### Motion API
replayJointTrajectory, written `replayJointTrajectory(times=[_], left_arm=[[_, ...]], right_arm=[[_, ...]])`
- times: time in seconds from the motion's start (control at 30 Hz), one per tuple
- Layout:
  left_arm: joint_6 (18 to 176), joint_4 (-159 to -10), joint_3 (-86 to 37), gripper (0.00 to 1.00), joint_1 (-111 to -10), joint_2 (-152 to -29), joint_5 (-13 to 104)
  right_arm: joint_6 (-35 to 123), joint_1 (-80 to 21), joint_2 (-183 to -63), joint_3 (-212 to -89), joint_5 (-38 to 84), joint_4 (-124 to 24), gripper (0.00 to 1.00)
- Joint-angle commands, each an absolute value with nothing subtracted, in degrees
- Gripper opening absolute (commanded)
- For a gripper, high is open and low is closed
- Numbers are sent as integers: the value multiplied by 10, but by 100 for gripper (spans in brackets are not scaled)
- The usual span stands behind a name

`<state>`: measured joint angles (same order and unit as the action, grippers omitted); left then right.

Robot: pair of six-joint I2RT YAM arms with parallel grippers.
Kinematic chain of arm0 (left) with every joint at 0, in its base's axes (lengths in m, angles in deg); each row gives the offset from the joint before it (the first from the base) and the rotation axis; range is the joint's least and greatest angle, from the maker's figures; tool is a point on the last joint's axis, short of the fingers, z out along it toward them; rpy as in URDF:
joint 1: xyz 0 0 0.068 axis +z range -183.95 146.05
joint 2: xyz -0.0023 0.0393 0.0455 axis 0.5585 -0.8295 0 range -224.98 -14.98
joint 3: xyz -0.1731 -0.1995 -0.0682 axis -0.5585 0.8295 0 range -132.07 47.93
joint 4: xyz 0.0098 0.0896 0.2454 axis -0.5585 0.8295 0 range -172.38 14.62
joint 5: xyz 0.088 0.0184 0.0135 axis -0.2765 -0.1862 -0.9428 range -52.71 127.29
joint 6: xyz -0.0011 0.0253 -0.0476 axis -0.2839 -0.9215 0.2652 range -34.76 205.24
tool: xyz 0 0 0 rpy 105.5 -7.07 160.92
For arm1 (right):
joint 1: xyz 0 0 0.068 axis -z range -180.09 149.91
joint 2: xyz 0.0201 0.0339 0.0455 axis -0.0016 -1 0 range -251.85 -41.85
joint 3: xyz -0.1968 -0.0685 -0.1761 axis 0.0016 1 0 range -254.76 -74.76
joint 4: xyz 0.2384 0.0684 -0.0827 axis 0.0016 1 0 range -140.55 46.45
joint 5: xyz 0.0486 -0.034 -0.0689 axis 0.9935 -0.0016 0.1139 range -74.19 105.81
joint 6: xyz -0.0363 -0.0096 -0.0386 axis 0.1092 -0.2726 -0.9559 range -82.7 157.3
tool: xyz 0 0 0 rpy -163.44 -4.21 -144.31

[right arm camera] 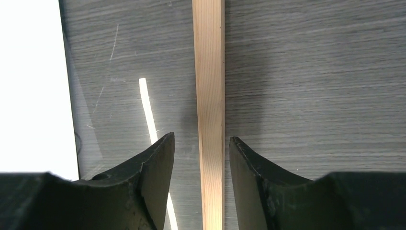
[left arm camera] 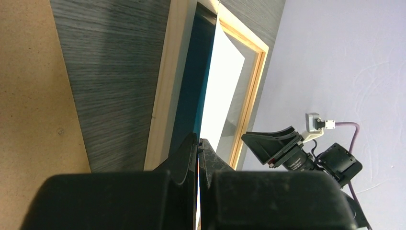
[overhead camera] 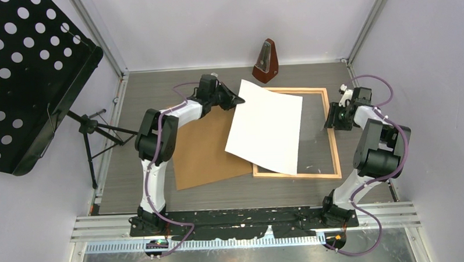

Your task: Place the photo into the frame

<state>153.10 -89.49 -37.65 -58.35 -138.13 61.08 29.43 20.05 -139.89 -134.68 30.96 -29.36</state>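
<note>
Grey table [overhead camera: 220,195]: left jaws pinch photo [overhead camera: 267,127] over frame [overhead camera: 298,175].

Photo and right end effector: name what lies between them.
Right wrist view: only a glare-streaked strip of grey table separates the photo from the right end effector, which straddles the frame.

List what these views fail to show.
- Top view: the white-backed rectangular photo shows only its blank back, and covers most of the left rail of the thin light-wood frame.
- Left wrist view: the left claw blocks its own pinch point on the photo.
- Right wrist view: the right claw straddles one rail; both rail ends are cut off.
</note>
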Motion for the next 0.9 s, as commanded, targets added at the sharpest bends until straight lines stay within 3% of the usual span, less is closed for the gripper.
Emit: replayJointTrajectory(times=[0.0, 0.6, 0.87], left_arm=[[1551, -941, -394, 0, -591, -1395, 606], [1564, -994, -317, 0, -596, -1363, 600], [1558, -1012, -328, 0, -601, -1372, 598]], right_arm=[[286, 204, -1408, -1374, 315, -296, 51], [304, 214, -1395, -1330, 336, -298, 11], [306, 215, -1359, -1299, 332, -263, 6]])
